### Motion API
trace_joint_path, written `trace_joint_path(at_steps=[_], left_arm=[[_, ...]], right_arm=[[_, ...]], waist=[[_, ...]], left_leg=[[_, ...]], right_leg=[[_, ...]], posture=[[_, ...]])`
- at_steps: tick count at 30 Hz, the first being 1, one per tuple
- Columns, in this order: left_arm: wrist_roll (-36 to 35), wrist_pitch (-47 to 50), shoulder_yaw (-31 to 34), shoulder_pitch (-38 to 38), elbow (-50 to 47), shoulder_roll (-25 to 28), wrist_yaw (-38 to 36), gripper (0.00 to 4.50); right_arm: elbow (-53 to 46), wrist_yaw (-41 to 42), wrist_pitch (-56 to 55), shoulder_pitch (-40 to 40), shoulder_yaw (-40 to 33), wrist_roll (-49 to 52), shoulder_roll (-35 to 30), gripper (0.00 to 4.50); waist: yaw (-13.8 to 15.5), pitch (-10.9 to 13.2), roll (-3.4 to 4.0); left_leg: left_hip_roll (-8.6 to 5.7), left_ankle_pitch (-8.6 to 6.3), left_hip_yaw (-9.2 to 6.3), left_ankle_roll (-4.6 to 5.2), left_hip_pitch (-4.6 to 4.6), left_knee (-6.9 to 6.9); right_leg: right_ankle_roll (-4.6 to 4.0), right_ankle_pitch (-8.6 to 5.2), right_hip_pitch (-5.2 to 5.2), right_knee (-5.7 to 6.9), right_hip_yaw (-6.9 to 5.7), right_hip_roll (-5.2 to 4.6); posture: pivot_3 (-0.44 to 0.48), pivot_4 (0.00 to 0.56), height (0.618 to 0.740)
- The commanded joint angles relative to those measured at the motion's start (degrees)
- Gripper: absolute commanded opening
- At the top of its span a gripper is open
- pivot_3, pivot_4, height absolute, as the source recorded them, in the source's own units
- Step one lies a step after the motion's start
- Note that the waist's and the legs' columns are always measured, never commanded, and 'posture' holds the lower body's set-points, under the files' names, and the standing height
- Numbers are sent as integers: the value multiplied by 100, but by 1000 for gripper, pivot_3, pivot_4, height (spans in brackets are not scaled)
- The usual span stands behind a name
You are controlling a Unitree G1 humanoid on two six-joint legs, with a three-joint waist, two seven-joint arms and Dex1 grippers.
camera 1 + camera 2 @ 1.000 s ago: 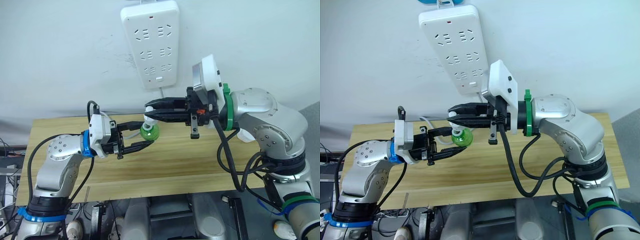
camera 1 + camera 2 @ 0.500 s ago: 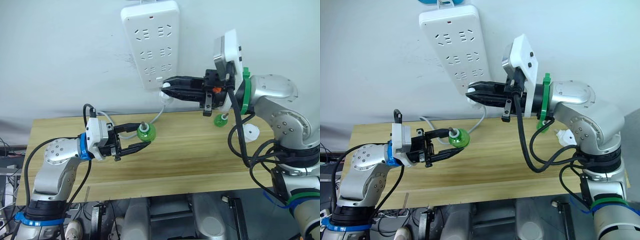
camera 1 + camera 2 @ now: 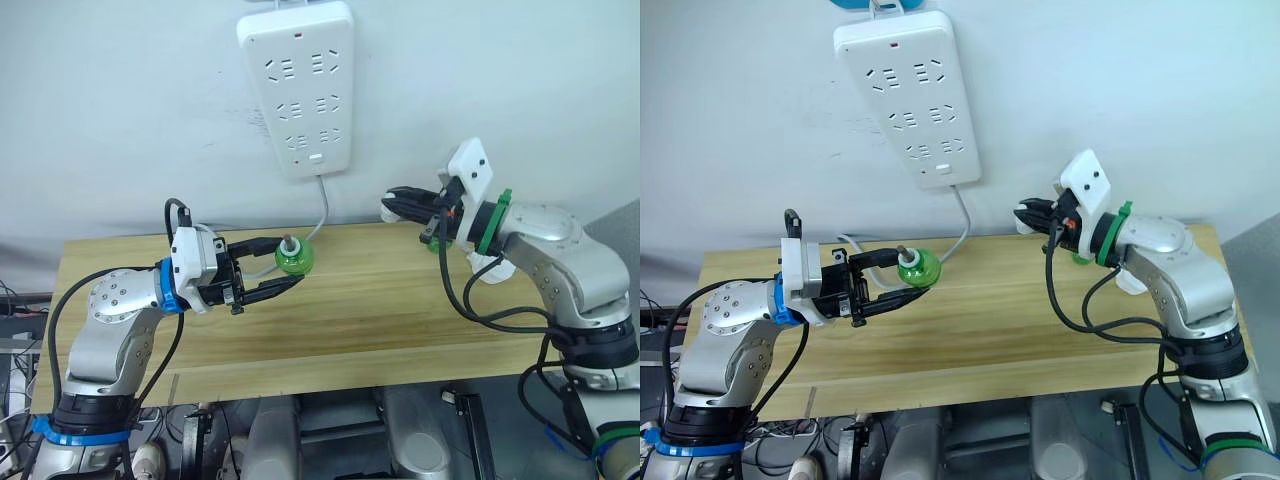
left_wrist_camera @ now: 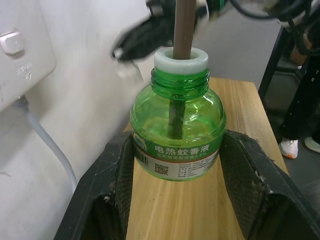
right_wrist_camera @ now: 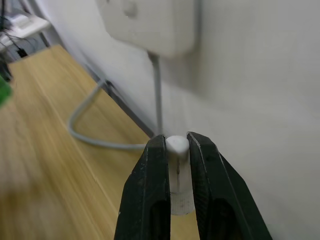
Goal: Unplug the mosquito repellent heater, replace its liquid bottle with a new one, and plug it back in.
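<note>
My left gripper (image 3: 284, 264) is shut on the new green bottle (image 3: 293, 258), held above the table's left middle. In the left wrist view this bottle (image 4: 177, 120) is upright, with an open neck, a white collar and a brown wick. My right gripper (image 3: 392, 205) hovers at the back right, shut on a small white cap (image 5: 177, 145). Below that arm a second green bottle (image 3: 437, 243) stands on the table. Beside it lies the white heater (image 3: 490, 270), partly hidden by the arm and unplugged.
A long white power strip (image 3: 297, 85) hangs on the wall above the wooden table (image 3: 350, 320). Its grey cable (image 3: 318, 215) drops to the table's back edge and curls left behind the left gripper.
My right gripper has swung down and right from beside the power strip to the back right, still holding the cap. The left gripper has kept the bottle almost still.
</note>
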Motion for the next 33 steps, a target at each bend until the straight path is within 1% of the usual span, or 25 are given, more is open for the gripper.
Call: trace_joint_path(at_steps=[1, 8, 12, 16, 22, 33], left_arm=[[-117, 3, 81, 72, -270, 10, 28, 2192], [-131, 73, 61, 107, -350, 5, 63, 2192], [-141, 115, 57, 148, -413, -2, 83, 2192], [-159, 154, 75, 179, -455, 13, 90, 2192], [-169, 215, 126, 242, -535, 39, 110, 2192], [-253, 320, 185, 366, -657, 117, 145, 2192]], right_arm=[[-101, -109, -298, 319, -106, -234, -24, 219], [209, -389, -806, 929, -140, -761, 43, 219], [484, -588, -1166, 1104, -99, -1099, 145, 219], [884, -774, -1471, 1129, -22, -1442, 282, 219], [1315, -836, -1786, 1051, 50, -1694, 568, 219], [1665, -949, -1969, 912, 18, -1900, 988, 219]], waist=[[-22, 0, 0], [-31, 0, 0], [-35, 0, 0], [-35, 0, 0], [-31, 0, 0], [-21, 1, 1]], left_leg=[[0, 0, 0, 0, 0, 1], [-1, 0, 2, 1, 4, 13], [-1, -2, 2, 4, 7, 27], [-2, -7, 1, 12, 9, 53], [-2, -10, 0, 18, 9, 77], [-3, -10, 0, 19, 9, 76]], right_leg=[[0, 0, 0, 1, 0, 0], [0, 0, 0, 22, 5, 0], [0, 0, 0, 41, 9, 0], [0, 0, -1, 67, 13, 1], [1, 0, 1, 86, 16, 2], [1, 0, 1, 86, 17, 2]], posture=[[-234, 379, 730], [-233, 391, 730], [-226, 397, 730], [-216, 400, 730], [-201, 401, 730], [-189, 427, 730]])
